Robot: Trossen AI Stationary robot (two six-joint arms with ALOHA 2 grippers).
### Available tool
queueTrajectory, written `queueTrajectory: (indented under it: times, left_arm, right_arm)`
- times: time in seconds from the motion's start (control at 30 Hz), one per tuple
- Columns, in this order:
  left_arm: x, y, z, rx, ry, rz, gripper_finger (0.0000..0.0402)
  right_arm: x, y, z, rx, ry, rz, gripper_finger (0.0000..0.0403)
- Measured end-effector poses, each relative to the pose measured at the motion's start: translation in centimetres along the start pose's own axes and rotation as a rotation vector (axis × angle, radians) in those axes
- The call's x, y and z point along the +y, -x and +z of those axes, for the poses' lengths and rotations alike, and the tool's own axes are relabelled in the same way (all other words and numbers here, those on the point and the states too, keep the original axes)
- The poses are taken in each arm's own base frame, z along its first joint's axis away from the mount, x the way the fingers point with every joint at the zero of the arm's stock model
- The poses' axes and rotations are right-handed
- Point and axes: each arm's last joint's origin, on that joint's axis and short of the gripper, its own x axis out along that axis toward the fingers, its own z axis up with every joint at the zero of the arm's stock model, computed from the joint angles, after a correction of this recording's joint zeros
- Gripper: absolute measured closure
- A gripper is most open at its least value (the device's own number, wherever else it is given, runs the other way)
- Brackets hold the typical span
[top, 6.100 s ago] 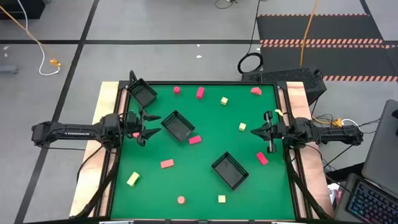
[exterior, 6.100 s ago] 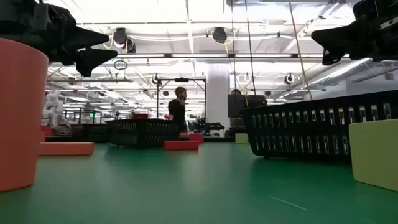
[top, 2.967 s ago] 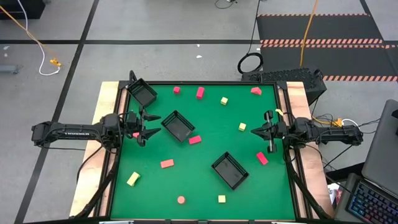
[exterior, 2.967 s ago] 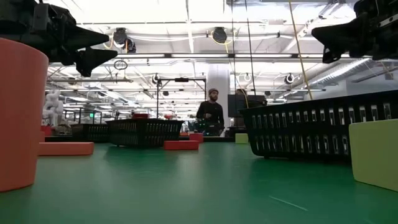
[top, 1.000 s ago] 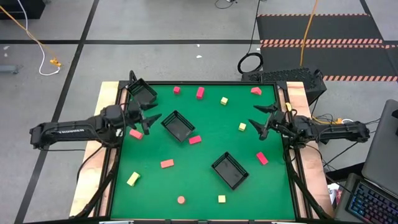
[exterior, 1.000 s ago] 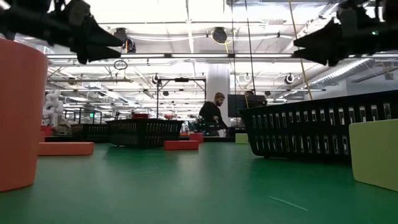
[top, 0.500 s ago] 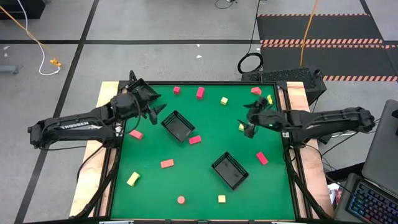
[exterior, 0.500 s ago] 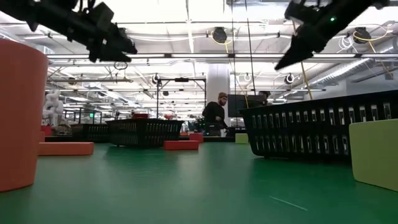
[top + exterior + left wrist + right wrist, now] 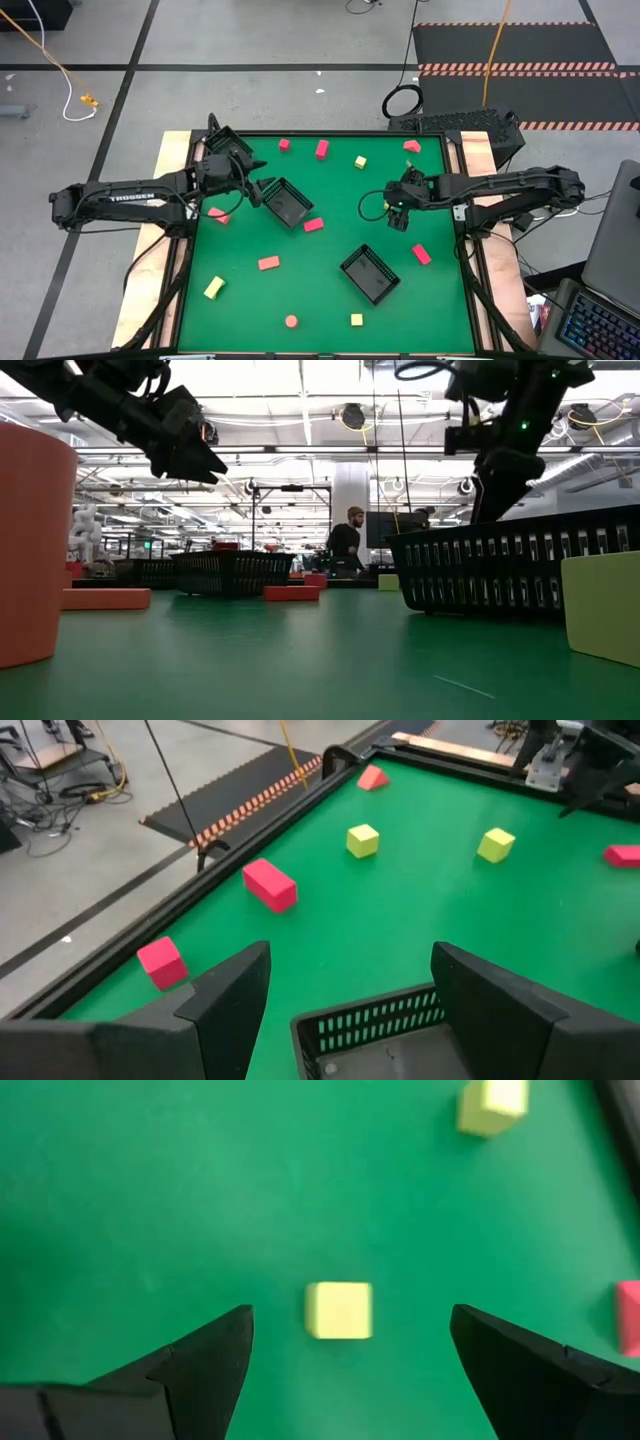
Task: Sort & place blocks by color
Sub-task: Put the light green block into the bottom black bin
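Note:
Red and yellow blocks lie scattered flat on the green mat. My right gripper (image 9: 397, 213) hangs open, pointing steeply down over a yellow cube (image 9: 339, 1309), which sits on the mat between and below its fingers, untouched. My left gripper (image 9: 258, 188) is open, in the air at the left end of the middle black tray (image 9: 287, 202), whose far wall (image 9: 385, 1017) shows between its fingers. Red blocks (image 9: 270, 884) (image 9: 161, 962) and yellow cubes (image 9: 363, 840) (image 9: 496, 844) lie beyond the tray.
Two more black trays stand at the far left corner (image 9: 229, 148) and near the middle right (image 9: 370, 273). Loose blocks include red bars (image 9: 313, 224) (image 9: 268, 263) (image 9: 421, 254), a yellow bar (image 9: 213, 289) and a round red piece (image 9: 291, 322). A person stands in the room beyond.
My left gripper has gone from the table's left edge toward the middle tray, still open. My right gripper has swung from the right edge toward the table's middle and tipped from nearly level to steeply downward, ending over the yellow cube. No block has moved.

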Motion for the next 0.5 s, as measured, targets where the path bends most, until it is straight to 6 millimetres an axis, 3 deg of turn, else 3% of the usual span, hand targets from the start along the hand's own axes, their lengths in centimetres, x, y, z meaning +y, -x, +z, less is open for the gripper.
queueTrajectory:
  times: [0.3,0.5]
  left_arm:
    - [-0.2,-0.1,0.1,-0.008,0.005,-0.007,0.0124]
    - [-0.3,-0.3,0.2,-0.028,0.007,-0.015,0.0124]
  right_arm:
    - [0.6,-2.9,-1.1,0.038,0.007,-0.009,0.0069]
    - [0.1,-3.6,-1.3,0.014,-0.025,-0.019,0.0069]
